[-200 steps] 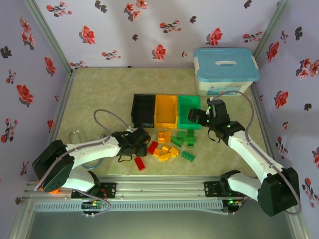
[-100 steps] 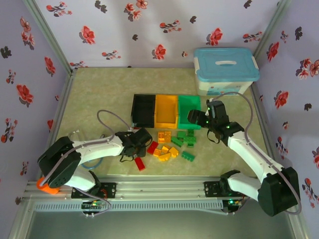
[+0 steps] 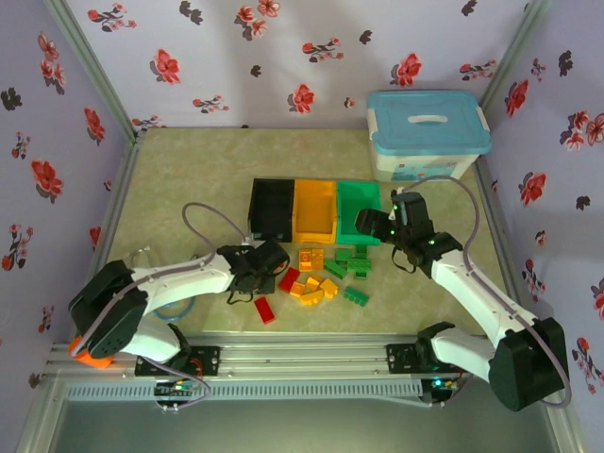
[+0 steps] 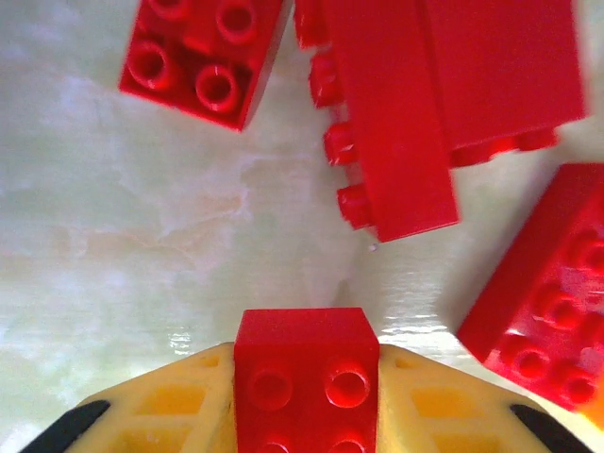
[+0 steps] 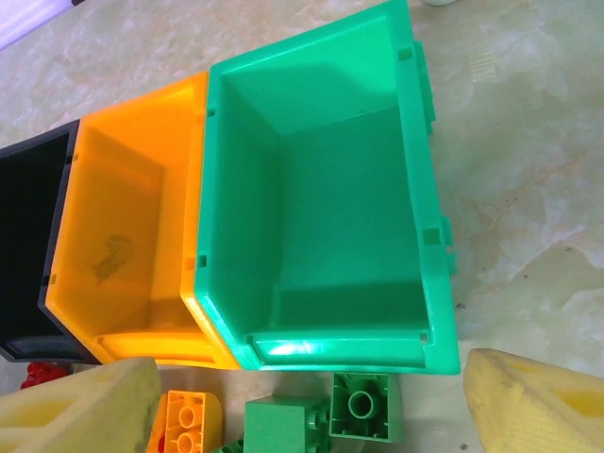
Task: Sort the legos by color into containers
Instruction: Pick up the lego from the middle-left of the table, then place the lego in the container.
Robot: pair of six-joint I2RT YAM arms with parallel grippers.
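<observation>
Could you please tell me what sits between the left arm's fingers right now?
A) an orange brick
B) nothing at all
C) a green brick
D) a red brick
D, since the left wrist view shows a small red studded plastic brick pressed between the left arm's yellow fingers.

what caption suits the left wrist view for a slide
Left end effector shut on a red lego, other red legos on the table ahead
</observation>
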